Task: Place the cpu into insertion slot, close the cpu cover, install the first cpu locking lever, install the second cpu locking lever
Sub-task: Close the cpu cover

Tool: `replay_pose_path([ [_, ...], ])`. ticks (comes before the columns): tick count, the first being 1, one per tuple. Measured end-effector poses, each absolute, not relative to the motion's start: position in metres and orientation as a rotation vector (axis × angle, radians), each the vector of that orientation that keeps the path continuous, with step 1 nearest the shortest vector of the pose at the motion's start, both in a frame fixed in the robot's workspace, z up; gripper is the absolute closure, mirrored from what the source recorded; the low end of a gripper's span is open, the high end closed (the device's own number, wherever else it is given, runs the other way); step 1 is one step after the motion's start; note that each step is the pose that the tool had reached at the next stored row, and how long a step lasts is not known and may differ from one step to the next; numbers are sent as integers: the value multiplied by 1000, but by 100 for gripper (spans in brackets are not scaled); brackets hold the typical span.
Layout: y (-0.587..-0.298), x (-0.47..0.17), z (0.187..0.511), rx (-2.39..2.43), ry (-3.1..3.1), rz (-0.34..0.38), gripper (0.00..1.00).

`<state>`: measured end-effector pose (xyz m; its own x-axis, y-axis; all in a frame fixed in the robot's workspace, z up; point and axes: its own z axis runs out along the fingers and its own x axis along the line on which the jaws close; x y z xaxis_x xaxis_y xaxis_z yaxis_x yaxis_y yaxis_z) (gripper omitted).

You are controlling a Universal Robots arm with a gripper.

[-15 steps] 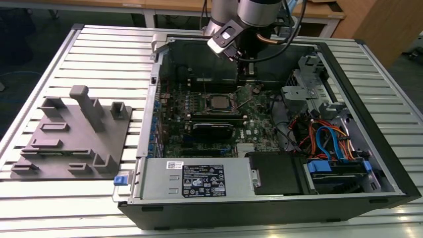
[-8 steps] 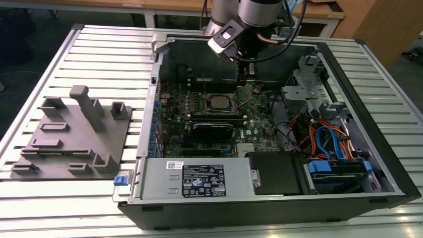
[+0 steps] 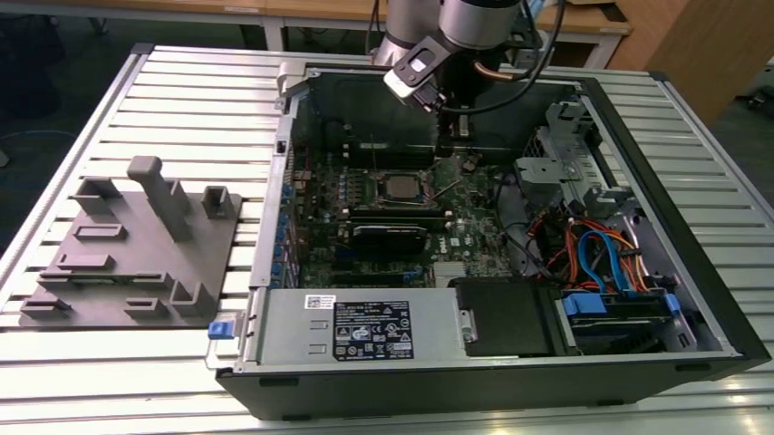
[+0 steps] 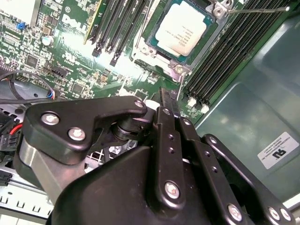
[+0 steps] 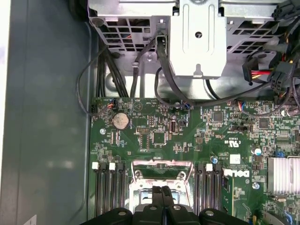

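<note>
— Where is the cpu (image 4: pixel 180 30) found?
— It is seated flat in the insertion slot (image 3: pixel 400 187). The cpu cover (image 4: pixel 202 44) appears laid around it, likely for clamping, and one locking lever (image 4: pixel 255 9) is seen unlatched beside the slot.
— And the gripper (image 5: pixel 162 190)?
— It is hung steeply just beyond the slot. The fingers (image 5: pixel 157 193) are pressed together, with nothing seen between them.

One cpu (image 4: pixel 180 29), one insertion slot (image 4: pixel 159 52), one claw (image 5: pixel 161 191).
</note>
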<state>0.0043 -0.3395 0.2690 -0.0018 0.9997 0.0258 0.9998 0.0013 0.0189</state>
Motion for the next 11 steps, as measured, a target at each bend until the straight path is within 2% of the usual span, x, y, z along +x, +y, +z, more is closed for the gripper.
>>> replay_pose_path([
  [11, -340, 19, 268, -2215, -2218, -47, 89],
])
